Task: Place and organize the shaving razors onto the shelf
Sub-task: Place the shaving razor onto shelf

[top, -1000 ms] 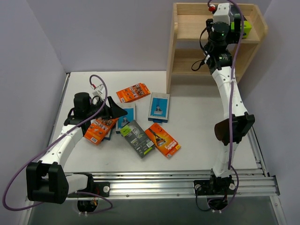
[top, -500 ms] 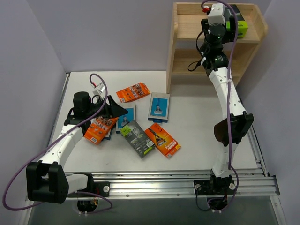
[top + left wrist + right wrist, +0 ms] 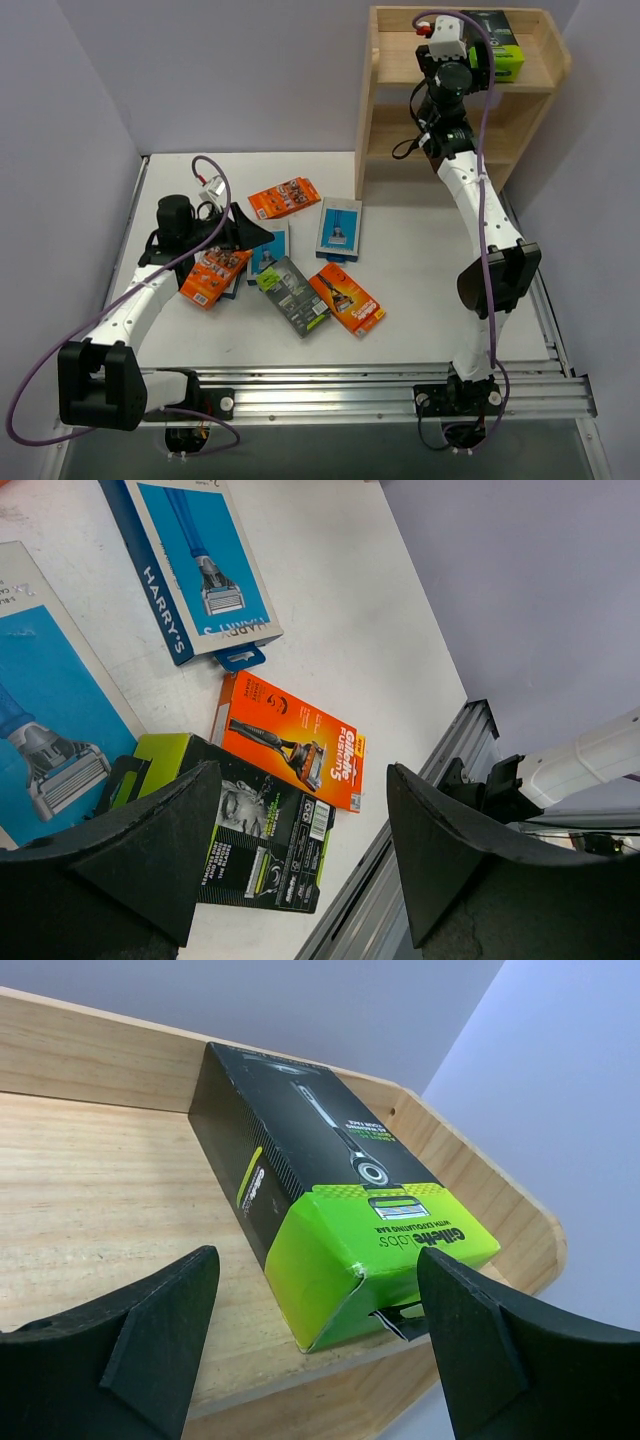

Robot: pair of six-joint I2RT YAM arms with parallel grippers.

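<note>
The shelf (image 3: 392, 92) stands at the back right. One shaving razor pack, a black box with a lime-green end (image 3: 497, 47), lies on its top tier. My right gripper (image 3: 478, 62) is open just left of it; in the right wrist view the box (image 3: 330, 1200) rests on the wood (image 3: 100, 1190) beyond the spread fingers (image 3: 315, 1330), untouched. On the table lie orange packs (image 3: 284, 197) (image 3: 347, 298) (image 3: 213, 276), light-blue cards (image 3: 339, 228) (image 3: 268, 250) and a black box (image 3: 292, 295). My left gripper (image 3: 250, 236) hovers open over them, empty.
In the left wrist view a blue card (image 3: 195, 565), an orange pack (image 3: 290, 740) and the black box (image 3: 250, 840) lie close together near the metal rail (image 3: 420, 810) at the table's front edge. Purple walls enclose the table. The shelf's lower tier (image 3: 400, 125) sits behind my right arm.
My right gripper has drawn back to the left from the black box, which now lies free on the top tier. The left arm has barely moved.
</note>
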